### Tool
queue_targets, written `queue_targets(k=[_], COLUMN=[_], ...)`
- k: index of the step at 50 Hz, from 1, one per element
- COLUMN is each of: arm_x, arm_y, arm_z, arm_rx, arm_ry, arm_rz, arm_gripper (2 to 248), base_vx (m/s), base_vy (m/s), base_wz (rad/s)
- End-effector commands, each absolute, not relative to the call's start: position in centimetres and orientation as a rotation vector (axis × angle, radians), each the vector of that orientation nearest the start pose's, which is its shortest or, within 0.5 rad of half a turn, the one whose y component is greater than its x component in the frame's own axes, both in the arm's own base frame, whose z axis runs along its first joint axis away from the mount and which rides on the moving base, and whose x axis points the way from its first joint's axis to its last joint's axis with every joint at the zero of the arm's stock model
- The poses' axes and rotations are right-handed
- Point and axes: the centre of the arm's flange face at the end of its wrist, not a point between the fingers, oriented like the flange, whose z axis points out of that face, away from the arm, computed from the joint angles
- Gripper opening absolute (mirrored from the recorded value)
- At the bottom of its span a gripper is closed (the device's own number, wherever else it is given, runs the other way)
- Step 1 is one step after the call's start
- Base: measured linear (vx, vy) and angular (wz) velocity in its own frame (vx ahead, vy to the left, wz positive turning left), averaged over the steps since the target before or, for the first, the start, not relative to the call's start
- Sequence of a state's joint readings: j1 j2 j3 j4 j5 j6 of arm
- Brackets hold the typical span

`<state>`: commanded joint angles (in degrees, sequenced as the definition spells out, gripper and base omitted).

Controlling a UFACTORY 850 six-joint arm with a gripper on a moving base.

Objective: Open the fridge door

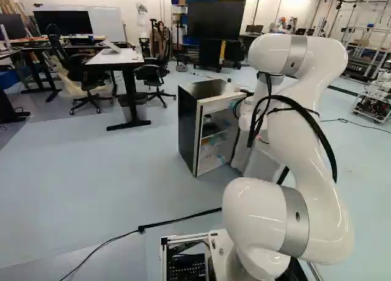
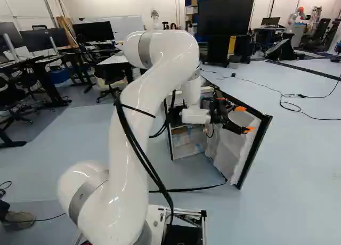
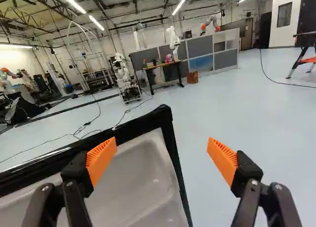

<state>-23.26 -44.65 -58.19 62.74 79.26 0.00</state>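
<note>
In the right base view my gripper (image 2: 244, 120) is at the inner side of the fridge door (image 2: 234, 144), which stands swung wide away from the cabinet. The small fridge (image 1: 197, 125) shows its dark side, pale front frame and open interior with shelves in the left base view. Seen from the wrist, my gripper (image 3: 161, 153) has its orange-padded fingers spread far apart with nothing gripped. One finger overlaps the white liner and black edge of the door (image 3: 143, 175); the other is over floor beyond the door's corner. Contact with the door cannot be told.
A white-topped table (image 1: 115, 57) and office chairs stand beyond the fridge. A large screen (image 1: 215, 19) is behind it. Cables (image 2: 298, 107) lie across the floor. Another robot (image 3: 174, 38) and grey partitions (image 3: 200, 52) are far off.
</note>
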Motion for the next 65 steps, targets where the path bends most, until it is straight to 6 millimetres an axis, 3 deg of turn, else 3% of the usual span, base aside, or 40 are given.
queue_targets(k=[65], arm_x=[41.7], arm_y=[-16.7], arm_z=[28.0], arm_rx=[1.792], arm_ry=[-0.923], arm_rz=[1.619], arm_gripper=[247], base_vx=[0.0], base_vy=[0.0], base_wz=[0.0])
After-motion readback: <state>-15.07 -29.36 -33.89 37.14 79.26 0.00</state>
